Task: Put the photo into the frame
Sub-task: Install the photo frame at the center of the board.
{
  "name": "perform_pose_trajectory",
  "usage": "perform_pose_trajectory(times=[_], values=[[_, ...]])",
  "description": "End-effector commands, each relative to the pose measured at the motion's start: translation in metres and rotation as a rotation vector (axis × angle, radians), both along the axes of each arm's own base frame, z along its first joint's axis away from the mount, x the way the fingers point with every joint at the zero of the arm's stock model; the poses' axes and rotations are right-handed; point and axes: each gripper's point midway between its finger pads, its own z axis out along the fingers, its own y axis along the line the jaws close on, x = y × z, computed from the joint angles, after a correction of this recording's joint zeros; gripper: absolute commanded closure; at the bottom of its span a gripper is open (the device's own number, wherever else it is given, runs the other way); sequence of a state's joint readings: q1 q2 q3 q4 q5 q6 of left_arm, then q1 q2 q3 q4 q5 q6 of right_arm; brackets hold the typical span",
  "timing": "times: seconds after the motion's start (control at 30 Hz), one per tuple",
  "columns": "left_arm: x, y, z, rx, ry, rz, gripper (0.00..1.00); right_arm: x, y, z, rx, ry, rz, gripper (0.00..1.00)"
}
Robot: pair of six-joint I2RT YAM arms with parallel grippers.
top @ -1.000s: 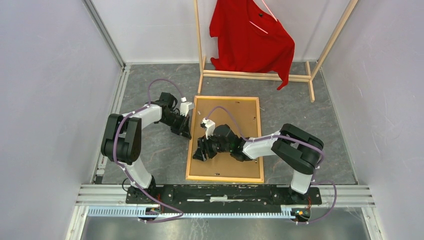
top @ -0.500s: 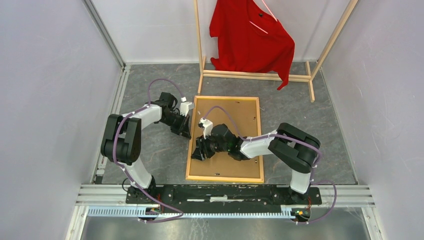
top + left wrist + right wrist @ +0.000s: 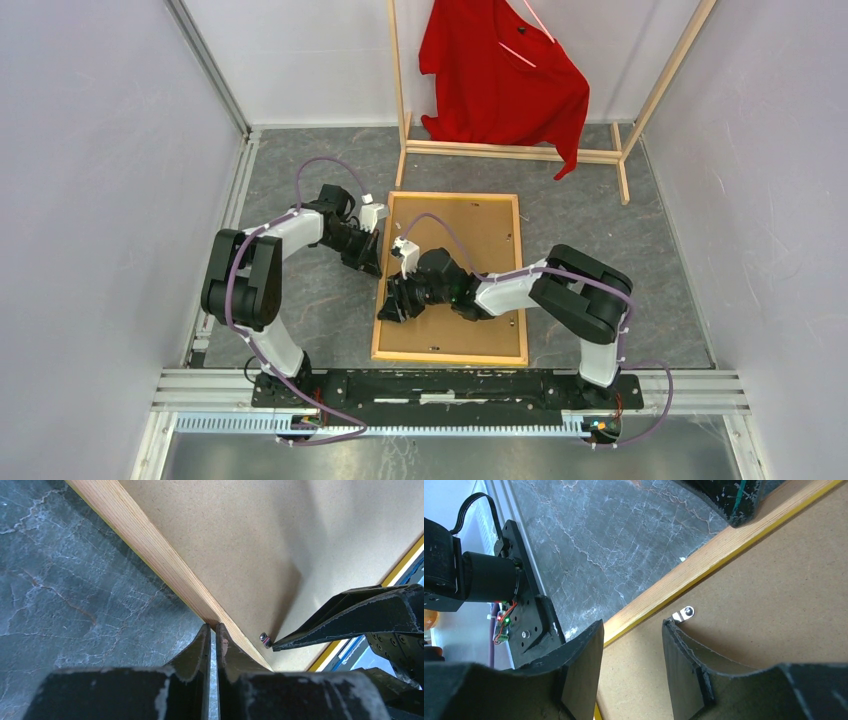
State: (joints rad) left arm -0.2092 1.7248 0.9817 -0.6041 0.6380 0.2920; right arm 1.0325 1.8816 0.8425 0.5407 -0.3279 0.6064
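Grey worktop (image 3: 300, 300): left gripper (image 3: 210, 630), nearly closed, rests on the frame (image 3: 147, 550) rail; half-open, empty right gripper (image 3: 633, 625) should straddle the clip (image 3: 684, 613) squarely.

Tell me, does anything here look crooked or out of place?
The red shirt hangs lopsided on the wooden clothes rack, sagging low to the right. The thin rectangular picture frame lies face down, light wood back up, brown board inside; nothing looks spilled or broken.

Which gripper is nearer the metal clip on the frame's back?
Right. The right gripper, open, has one fingertip beside the clip; the left gripper, shut, sits at the outer edge of the frame, farther off.
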Motion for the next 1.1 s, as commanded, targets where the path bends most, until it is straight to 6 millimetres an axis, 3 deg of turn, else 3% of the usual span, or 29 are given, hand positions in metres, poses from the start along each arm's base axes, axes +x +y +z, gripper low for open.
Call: perform_pose_trajectory(times=[0.0,0.3,1.07], values=[[0.0,0.006,-0.013,0.057,-0.05,-0.047,0.93,0.004,0.012,0.01,0.036,-0.023,0.011,0.47],[0.001,0.007,-0.012,0.063,-0.056,-0.042,0.94,0.005,-0.003,0.034,0.041,-0.074,-0.011,0.47],[0.0,0.007,-0.011,0.059,-0.057,-0.046,0.95,0.009,-0.005,0.0,-0.007,-0.022,-0.034,0.47]])
